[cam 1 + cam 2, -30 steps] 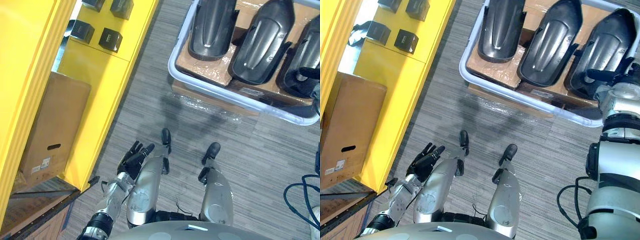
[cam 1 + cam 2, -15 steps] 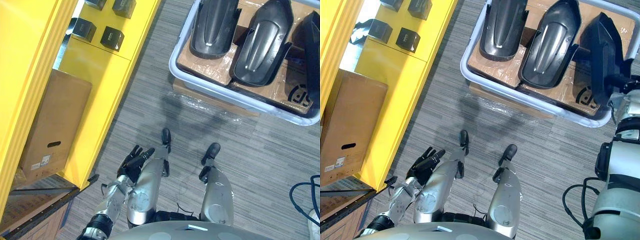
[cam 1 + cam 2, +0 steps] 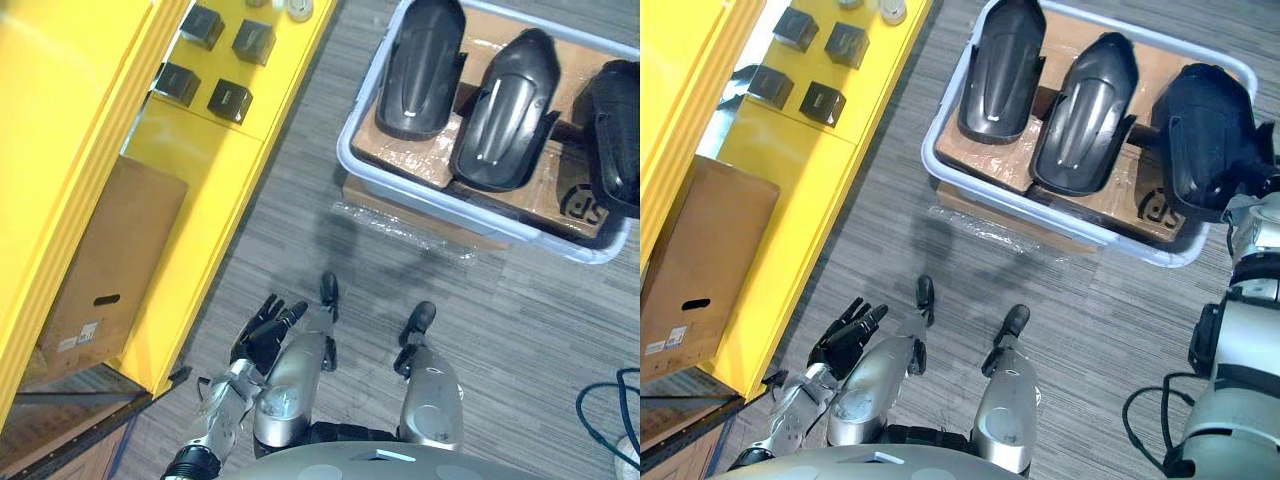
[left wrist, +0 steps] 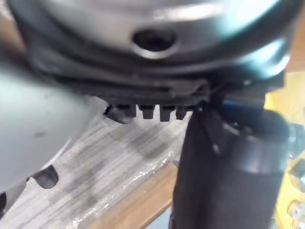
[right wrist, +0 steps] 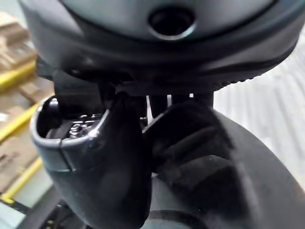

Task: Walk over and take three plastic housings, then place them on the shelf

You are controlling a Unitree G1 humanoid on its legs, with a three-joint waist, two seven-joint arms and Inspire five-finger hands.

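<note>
While in tray — housings (one tilted)

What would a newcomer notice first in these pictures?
The bright yellow shelf takes up the robot's left side. Ahead on the right, a pale tray holds two black housings lying flat, while the right hand grips a third housing, tilted at the tray's right end. The left hand hangs open, low on the left.

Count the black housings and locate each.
3. The left housing and middle housing lie in the pale tray; the third housing is tilted up at its right end, in the right hand.
</note>
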